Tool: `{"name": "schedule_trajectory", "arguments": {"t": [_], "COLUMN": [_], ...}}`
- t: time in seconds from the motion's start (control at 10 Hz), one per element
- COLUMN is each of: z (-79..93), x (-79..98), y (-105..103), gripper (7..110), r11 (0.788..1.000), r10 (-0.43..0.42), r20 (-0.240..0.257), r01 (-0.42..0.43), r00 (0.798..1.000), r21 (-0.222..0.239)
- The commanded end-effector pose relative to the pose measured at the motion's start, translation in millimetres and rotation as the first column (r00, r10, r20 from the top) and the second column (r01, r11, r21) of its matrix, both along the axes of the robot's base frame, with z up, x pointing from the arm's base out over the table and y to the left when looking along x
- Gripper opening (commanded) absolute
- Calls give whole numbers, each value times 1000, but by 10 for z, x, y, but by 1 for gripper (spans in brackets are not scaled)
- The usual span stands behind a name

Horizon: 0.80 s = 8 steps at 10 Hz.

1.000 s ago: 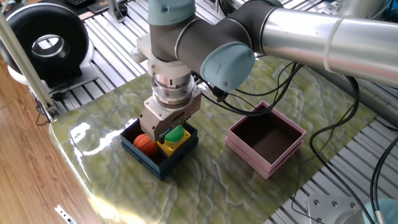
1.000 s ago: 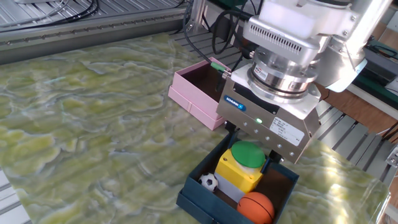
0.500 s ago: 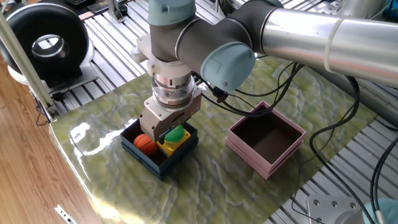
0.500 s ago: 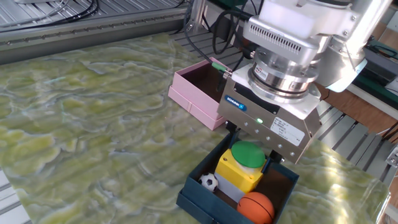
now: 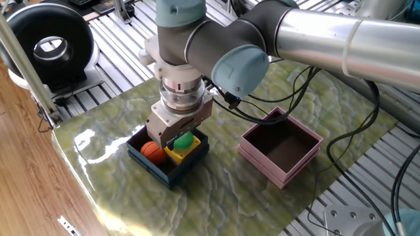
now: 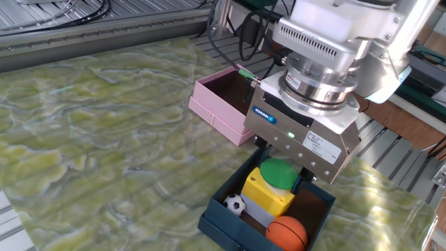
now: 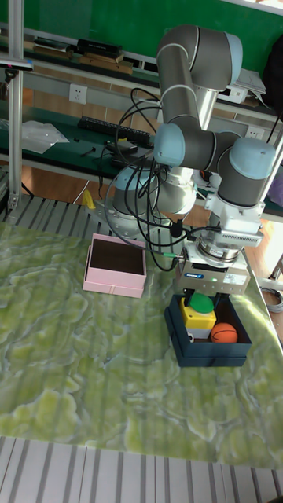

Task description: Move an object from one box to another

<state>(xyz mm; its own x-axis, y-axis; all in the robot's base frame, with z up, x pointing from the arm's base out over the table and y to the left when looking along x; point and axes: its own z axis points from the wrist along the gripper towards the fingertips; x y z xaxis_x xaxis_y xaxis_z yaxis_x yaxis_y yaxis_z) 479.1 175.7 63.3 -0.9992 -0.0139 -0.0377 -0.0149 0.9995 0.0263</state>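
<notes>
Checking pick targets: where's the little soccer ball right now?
The soccer ball sits inside the navy-blue box, at its corner nearest the other fixed view's camera, beside the yellow block with the green button.

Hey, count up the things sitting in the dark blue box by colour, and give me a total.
Orange: 1, the ball
Black and white: 1, the small soccer ball
Yellow with a green top: 1, the button block, under the hand
Total: 3 in the navy-blue box
</notes>
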Motion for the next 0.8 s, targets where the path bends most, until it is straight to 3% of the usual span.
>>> {"name": "schedule_trajectory", "arguments": {"t": [0.0, 0.1, 0.7], "z": [26, 53, 362], "x": [10, 5, 11], "y": [-25, -14, 63], "gripper": [22, 7, 7], "r11": [999, 999, 999], "r10": [-37, -44, -54], "r20": [0, -4, -42], "r01": [37, 44, 54], "r00": [999, 999, 998], "r21": [-9, -11, 2]}}
